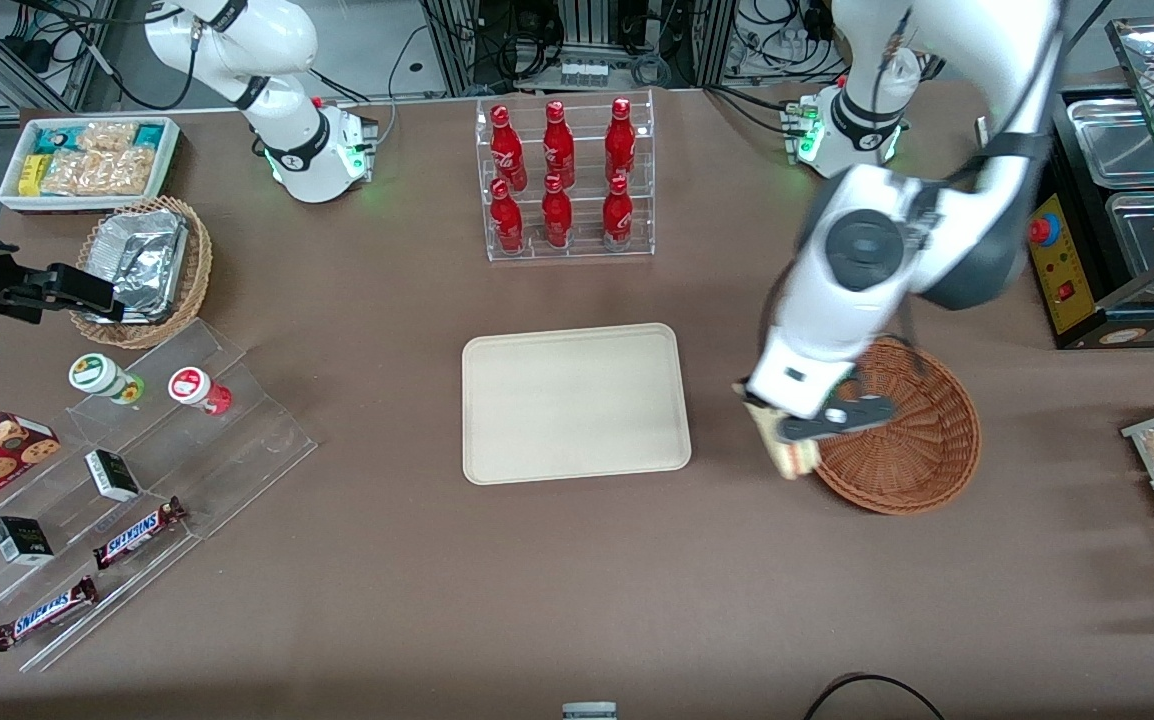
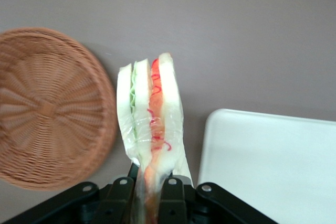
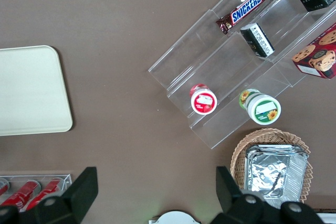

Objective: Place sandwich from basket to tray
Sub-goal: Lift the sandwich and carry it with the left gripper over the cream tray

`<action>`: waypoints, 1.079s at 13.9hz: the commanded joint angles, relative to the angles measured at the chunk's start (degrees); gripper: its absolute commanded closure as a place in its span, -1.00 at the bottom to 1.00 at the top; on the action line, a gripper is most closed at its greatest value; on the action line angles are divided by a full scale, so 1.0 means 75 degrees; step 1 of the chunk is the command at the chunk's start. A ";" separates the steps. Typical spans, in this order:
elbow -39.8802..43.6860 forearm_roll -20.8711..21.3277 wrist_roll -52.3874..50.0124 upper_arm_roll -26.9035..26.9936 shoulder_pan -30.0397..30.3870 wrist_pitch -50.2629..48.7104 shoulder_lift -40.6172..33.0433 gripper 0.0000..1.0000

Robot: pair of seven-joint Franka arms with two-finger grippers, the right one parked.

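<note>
Sandwich [image 2: 151, 113] clamped in gripper [image 2: 148, 192], just outside basket [image 1: 912, 440] rim.
Tray [image 1: 577, 402] lies sideways, toward the parked arm's end; bare table between.

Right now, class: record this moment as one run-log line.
gripper: shut on sandwich | position: between basket and tray, above table | basket: empty | tray: empty | placement: not yet

We see six red bottles [image 1: 562, 178] in a clear rack, a white bin of snack packets [image 1: 87, 160], a tan basket of foil containers [image 1: 142, 268], Snickers bars [image 1: 137, 533] on clear stepped shelves, a brown table [image 1: 387, 560]
</note>
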 commanded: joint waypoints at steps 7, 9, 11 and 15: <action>0.1976 0.0182 -0.1231 0.0083 -0.2106 -0.0271 0.2051 1.00; 0.1976 0.0135 -0.1196 0.0083 -0.2214 -0.0224 0.2320 1.00; 0.1964 0.0159 -0.1149 0.0071 -0.2400 -0.0212 0.2531 1.00; 0.1953 0.0170 -0.1137 0.0083 -0.2763 0.0185 0.2930 1.00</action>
